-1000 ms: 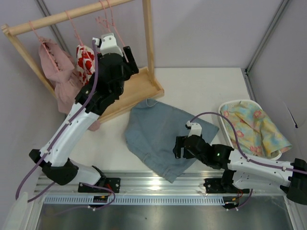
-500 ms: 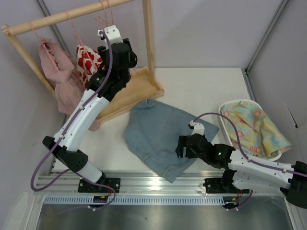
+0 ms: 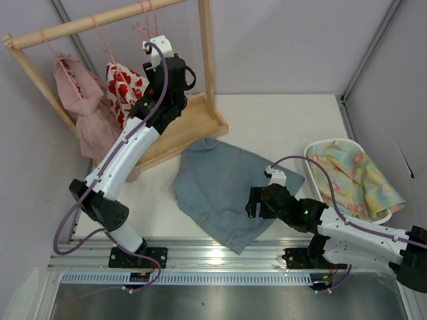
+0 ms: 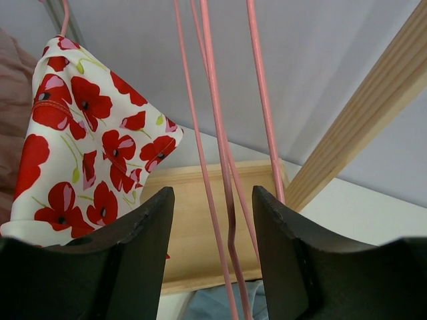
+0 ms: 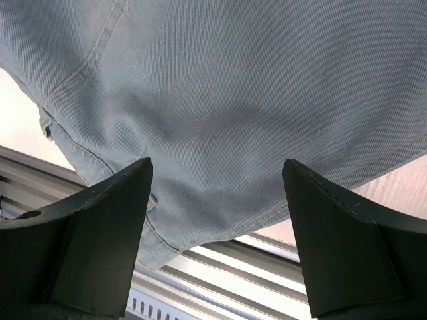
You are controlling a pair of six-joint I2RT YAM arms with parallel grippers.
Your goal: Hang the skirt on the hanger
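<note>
Right gripper [image 5: 215, 173]: we see it released, fingers spread wide and low over the denim, holding nothing.
Skirt [image 3: 217, 183]: it lies flat and a little rumpled on the worktop [image 3: 280, 127], well apart from the rail. One stitched edge reaches the near rim by the metal track.
Step in hand: we judge it to be fetching a hanger, with the skirt waiting untouched.
Left gripper [image 4: 212, 193]: raised to the rail, fingers parted around thin pink wires, with a gap on each side. It is not clenched on anything.
Hanger [image 4: 218, 133]: it hangs from the rail, its wires running between the left fingers. Several strands overlap there, so we cannot tell whether one hanger or two sit in the gap.
Doing it well: we would centre on a single strand before pinching, then lift straight up so the hook clears the rail without dragging its neighbour.
Hazard: the white poppy-print garment [image 4: 87, 133] hangs just beside, and a sideways pull may snag it.
Rack [image 3: 206, 53]: its wooden post stands close on the other side, so we would keep the wrist between the two.
</note>
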